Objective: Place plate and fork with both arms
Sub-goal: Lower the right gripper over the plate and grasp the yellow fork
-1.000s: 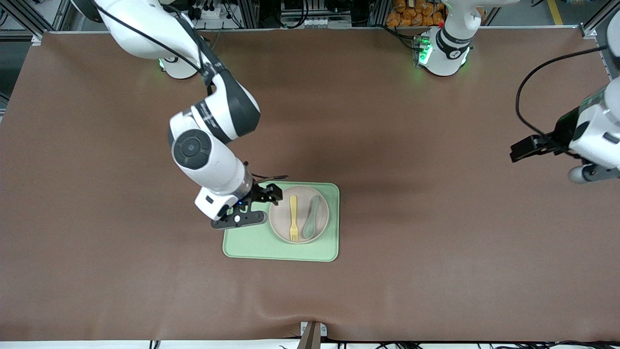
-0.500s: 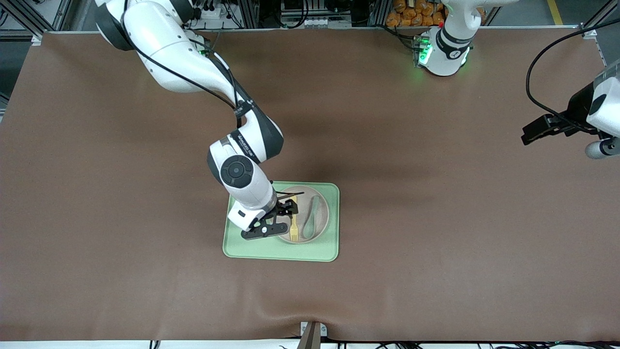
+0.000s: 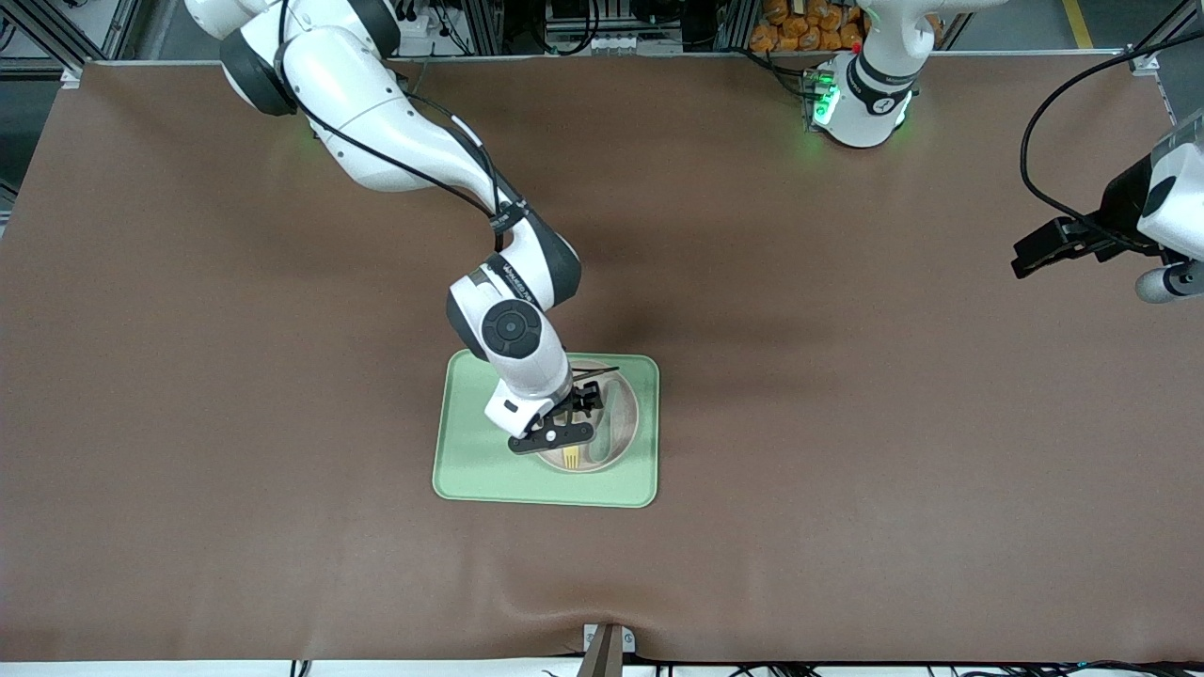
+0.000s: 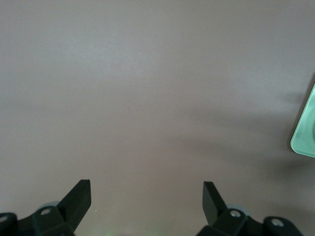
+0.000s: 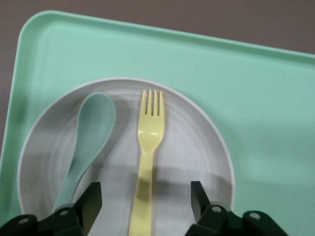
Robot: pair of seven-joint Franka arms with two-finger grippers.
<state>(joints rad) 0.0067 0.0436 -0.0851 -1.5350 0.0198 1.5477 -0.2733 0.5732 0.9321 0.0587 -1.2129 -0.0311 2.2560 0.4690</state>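
The right end effector (image 5: 142,206) hangs spread over the fork (image 5: 146,172), straddling its handle, while the left end effector (image 4: 146,201) waits apart, spread over bare surface (image 4: 147,88)

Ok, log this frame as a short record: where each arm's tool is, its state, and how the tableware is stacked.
right tool: open, over the plate, its fingers on either side of the fork handle, not yet closed on it
left tool: open, waiting over bare table at the left arm's end
fork: lying flat in the plate, beside the spoon
spoon: lying in the plate
plate: on the tray, toward the left arm's end of it
tray: flat on the table
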